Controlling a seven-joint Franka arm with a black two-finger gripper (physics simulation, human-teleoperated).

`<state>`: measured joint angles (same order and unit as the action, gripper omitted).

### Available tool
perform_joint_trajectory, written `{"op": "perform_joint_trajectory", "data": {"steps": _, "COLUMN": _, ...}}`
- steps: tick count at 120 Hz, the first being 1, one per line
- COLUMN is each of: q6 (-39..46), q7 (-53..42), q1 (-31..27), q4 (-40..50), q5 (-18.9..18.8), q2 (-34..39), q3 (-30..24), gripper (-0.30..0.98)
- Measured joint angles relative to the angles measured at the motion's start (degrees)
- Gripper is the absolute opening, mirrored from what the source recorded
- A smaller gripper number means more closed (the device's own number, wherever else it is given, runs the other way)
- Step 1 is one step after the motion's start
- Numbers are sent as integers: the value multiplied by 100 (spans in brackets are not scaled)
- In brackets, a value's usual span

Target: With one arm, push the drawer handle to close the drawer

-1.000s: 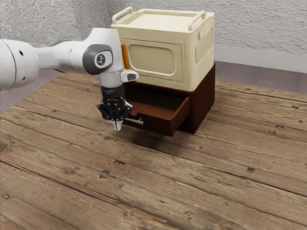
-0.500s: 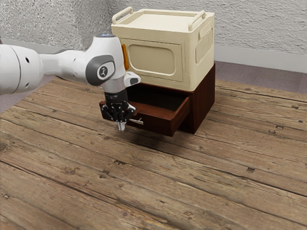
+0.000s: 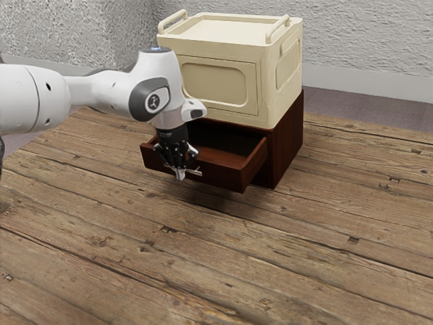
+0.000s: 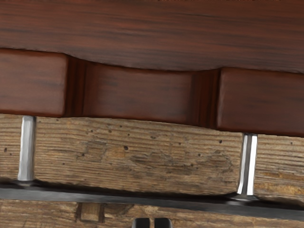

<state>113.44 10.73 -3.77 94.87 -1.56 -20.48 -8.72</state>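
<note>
Left of centre in the exterior view, my jaws were pressed together just outside the handle [image 3: 194, 173] of the open drawer [image 3: 223, 177], apparently lining up, with a steady cabinet-ward push needed next.

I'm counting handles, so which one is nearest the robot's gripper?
The metal handle on the open drawer, close by the gripper; the two cream handles are up on the box.

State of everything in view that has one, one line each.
Drawer: open.
Handle: fixed to the drawer front, ungripped.
Gripper: jaws shut, pointing down, holding nothing.
Cabinet: upright.
Cream box: upright on the cabinet, front panel closed.
</note>
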Motion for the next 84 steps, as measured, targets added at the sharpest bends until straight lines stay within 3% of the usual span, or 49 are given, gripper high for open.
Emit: {"op": "perform_joint_trajectory", "data": {"steps": 84, "q6": 92, "q7": -617, "q1": 29, "q4": -754, "q5": -119, "q2": -588, "q3": 2, "gripper": -10}}
